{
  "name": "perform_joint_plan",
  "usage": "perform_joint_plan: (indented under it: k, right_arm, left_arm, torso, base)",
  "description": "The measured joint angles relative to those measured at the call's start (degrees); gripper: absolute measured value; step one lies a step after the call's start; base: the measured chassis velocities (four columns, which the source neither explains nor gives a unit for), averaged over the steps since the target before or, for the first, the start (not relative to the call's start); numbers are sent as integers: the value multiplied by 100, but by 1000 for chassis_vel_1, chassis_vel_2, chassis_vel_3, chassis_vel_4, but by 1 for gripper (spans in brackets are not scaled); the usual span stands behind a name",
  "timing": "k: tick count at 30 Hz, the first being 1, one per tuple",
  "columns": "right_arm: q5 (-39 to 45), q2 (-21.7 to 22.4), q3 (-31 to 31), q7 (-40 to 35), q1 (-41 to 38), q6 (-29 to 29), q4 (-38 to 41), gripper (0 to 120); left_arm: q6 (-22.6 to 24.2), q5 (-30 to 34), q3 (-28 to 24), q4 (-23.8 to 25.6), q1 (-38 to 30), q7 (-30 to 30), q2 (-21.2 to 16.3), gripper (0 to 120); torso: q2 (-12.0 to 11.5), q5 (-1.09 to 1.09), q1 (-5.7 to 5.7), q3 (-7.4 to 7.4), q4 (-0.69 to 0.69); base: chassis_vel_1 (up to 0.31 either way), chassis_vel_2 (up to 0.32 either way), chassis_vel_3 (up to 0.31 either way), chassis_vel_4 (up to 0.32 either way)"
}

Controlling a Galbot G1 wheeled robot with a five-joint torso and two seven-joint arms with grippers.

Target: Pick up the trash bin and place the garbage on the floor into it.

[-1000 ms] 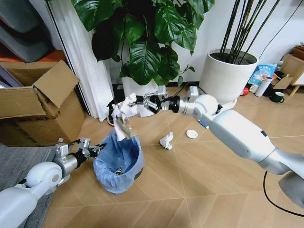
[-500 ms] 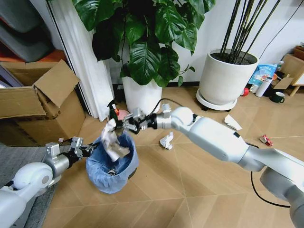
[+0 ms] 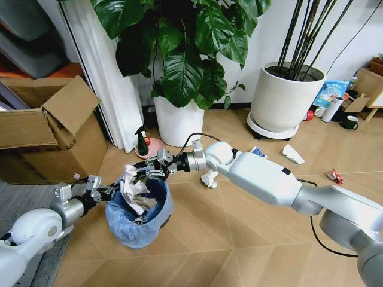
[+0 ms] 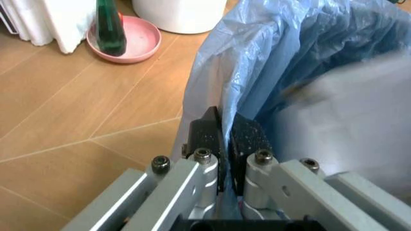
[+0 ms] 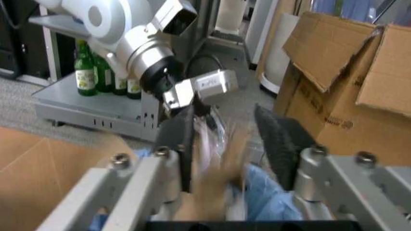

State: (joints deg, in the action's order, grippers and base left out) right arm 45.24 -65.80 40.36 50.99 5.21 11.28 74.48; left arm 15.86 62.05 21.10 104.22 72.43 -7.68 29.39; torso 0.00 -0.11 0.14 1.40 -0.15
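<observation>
An office or lounge corner — herringbone wood floor [image 3: 239, 239], big potted plants in white pots [image 3: 281, 98], an open cardboard box [image 3: 54, 131] — litter scattered about

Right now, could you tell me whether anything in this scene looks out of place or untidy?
Yes. Litter lies loose on the wood floor: a crumpled white piece right of the trash bin, a white scrap and a small red packet. The bin itself tilts, held by its bag rim in the left gripper.
</observation>
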Motion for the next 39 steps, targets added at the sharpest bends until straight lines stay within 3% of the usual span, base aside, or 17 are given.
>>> perform_joint_plan:
  k: [8, 10, 16, 17, 26, 28, 35, 37, 39]
  right_arm:
    - [-2, 195, 92, 90, -41, 4, 19, 66]
    - [-18, 176, -150, 20, 59, 4, -42, 78]
    - [-148, 211, -928, -439, 394, 7, -463, 93]
    - [-221, 306, -1279, -684, 616, 6, -647, 98]
    - [-207, 948, -2488, -1869, 2088, -48, -549, 100]
    - [-164, 1118, -3041, -2210, 2684, -180, -276, 100]
    - [-359, 1203, -4063, -2792, 3669, -325, -69, 100]
    - [-411, 1087, -4531, -3137, 4263, -415, -33, 100]
    - [-499, 956, -4742, -3394, 4579, -406, -5, 100]
  left_arm:
    - [0, 22, 1, -6, -65, 4, -2, 0]
    - [0, 19, 67, 1, -6, 14, 21, 0]
    - [0, -67, 265, 82, 148, 23, 130, 0]
    - [-1, -98, 366, 134, 198, 27, 186, 0]
    - [-5, -134, 710, 344, 319, 47, 341, 0]
    - [-6, -170, 783, 386, 336, 75, 420, 0]
    - [-8, -283, 817, 387, 369, 135, 556, 0]
    - [-9, -294, 812, 387, 381, 169, 579, 0]
    - [-9, -296, 793, 400, 397, 196, 582, 0]
  torso:
    - [0, 0, 0, 0, -1]
    - [0, 1, 0, 0, 0]
    - [0, 0, 0, 0, 3]
    - [0, 1, 0, 0, 3]
    - [0, 6, 0, 0, -6]
    - [0, 0, 0, 0, -3]
    - [0, -3, -1, -1, 2]
    - [0, 4, 0, 0, -2]
    - [0, -3, 0, 0, -2]
  base:
    - [0, 0, 0, 0]
    - [0, 0, 0, 0]
    - [0, 0, 0, 0]
    - [0, 0, 0, 0]
    - [0, 0, 0, 0]
    - [0, 0, 0, 0]
    - [0, 0, 0, 0]
    - [0, 0, 0, 0]
    - [0, 0, 0, 0]
